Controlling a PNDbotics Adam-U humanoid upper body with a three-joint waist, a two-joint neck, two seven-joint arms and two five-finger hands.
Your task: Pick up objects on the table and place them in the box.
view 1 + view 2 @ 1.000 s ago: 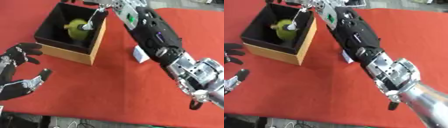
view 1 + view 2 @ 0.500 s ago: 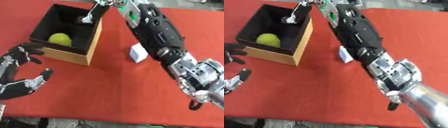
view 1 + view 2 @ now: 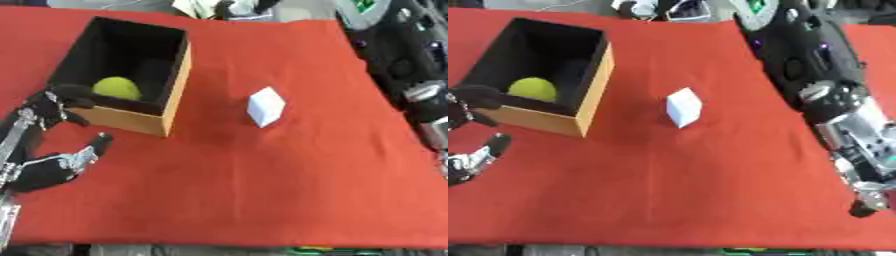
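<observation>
A red-covered bench (image 3: 710, 200) fills most of the right eye view. Toward its far left stands an open box (image 3: 588, 87) with tan outer walls and a black inside, and a yellow-green ball (image 3: 533, 89) lies in its near left corner. To the right of the box, apart from it, a small white block (image 3: 683, 107) sits tilted on the cloth. The left hand (image 3: 470, 155) shows at the left edge, just in front of the box, its dark fingers spread and relaxed. The right arm (image 3: 824, 95), black with silver joints, runs down the right side; its hand cannot be made out.
</observation>
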